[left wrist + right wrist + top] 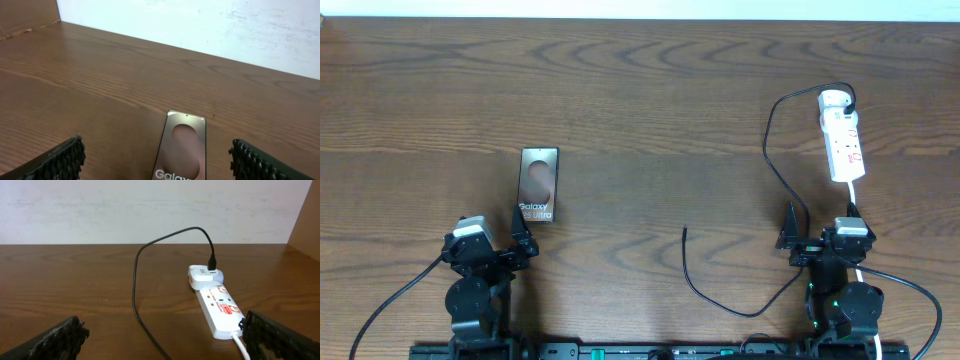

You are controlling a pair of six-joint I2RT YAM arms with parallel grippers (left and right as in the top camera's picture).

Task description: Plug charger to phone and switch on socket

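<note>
Phone (182, 145) seemingly just beyond left fingers (56, 161)

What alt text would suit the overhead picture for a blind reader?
A phone lies on a wooden table in front of the open left gripper; far right, a white socket strip has the black charger plugged in. The charger's loose tip rests mid-table, apart from the phone.

place: lab | seen: robot arms (470, 290), wooden table (640, 100), plain white wall (100, 210)
</note>
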